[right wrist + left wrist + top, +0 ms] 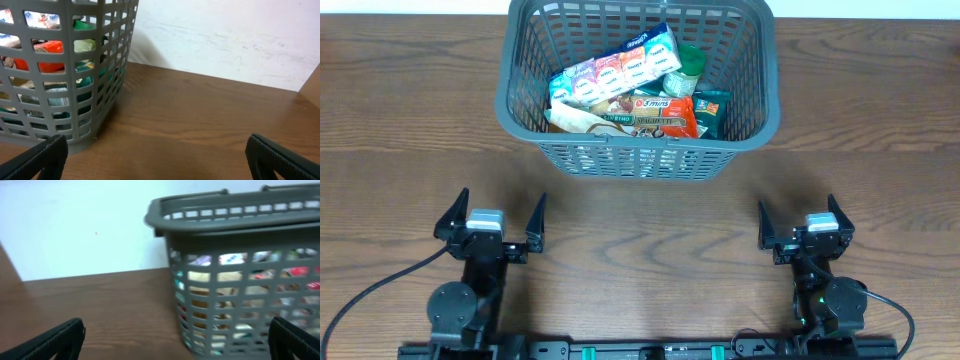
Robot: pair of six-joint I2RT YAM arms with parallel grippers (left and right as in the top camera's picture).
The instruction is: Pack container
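Observation:
The container, a large dark grey slotted basket point(520, 110), stands at the far middle of the wooden table. It holds several packets, among them a long blue box of small cartons point(615, 70), an orange packet point(665, 115) and a green item point(692, 62). The basket also shows in the left wrist view point(235, 210) and in the right wrist view point(70, 120). My left gripper point(490, 222) is open and empty, near the front left. My right gripper point(803, 222) is open and empty, near the front right. Both are well short of the basket.
The wooden table point(640, 215) runs bare between the grippers and the basket. A white wall point(225, 40) stands behind the table. Black cables point(370, 290) trail from the arm bases at the front edge.

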